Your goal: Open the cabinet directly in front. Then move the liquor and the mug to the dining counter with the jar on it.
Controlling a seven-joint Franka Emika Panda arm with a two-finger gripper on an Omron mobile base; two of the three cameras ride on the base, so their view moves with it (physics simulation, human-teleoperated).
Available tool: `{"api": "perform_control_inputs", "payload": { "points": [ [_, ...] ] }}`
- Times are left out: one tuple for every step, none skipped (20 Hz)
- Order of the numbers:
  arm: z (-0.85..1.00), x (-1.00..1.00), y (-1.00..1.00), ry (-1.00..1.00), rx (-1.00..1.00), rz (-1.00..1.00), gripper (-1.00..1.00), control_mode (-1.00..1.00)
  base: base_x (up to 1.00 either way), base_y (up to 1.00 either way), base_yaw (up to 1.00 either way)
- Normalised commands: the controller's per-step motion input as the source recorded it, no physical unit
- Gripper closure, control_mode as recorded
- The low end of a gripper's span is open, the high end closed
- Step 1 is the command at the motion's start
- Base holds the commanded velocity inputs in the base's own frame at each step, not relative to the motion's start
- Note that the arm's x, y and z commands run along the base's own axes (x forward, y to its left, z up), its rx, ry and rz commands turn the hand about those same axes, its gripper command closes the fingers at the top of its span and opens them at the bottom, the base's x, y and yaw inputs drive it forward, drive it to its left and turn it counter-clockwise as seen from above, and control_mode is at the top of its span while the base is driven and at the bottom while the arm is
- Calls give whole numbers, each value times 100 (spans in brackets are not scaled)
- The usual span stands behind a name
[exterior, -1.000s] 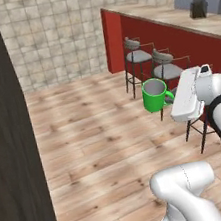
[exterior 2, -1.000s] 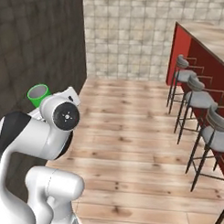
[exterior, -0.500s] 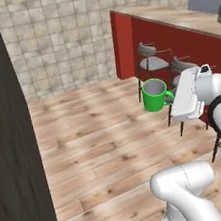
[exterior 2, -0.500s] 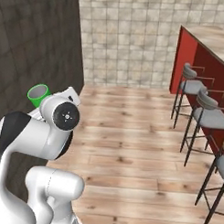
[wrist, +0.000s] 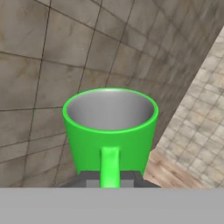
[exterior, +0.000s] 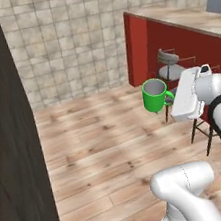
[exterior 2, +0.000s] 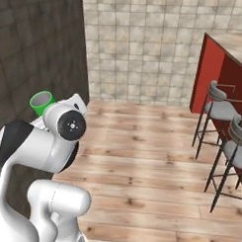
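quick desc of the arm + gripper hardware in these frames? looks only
Glossy white rounded arm links with black sections, and a round white joint cap with a dark disc face. The gripper has a flat white hand body and small dark grey fingertips. No cables but some markings visible.

Mug (exterior 2: 42, 101) in plain view in front of gripper; dining counter (exterior: 189, 19) cut off.
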Motion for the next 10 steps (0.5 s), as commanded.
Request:
{"api": "perform_control_inputs", "payload": {
  "points": [
    [0,0,0,0,0,0,100,100,100,26,5],
    [0,0,0,0,0,0,100,100,100,25,3],
    [0,0,0,0,0,0,100,100,100,23,2],
    [0,0,0,0,0,0,100,100,100,23,1],
    [0,0,0,0,0,0,100,100,100,20,1],
    [0,0,0,0,0,0,100,100,100,19,1],
    [0,0,0,0,0,0,100,100,100,17,1],
    [0,0,0,0,0,0,100,100,100,17,1],
    [0,0,0,0,0,0,100,100,100,14,0],
    [0,0,0,0,0,0,100,100,100,9,0]
  ]
}}
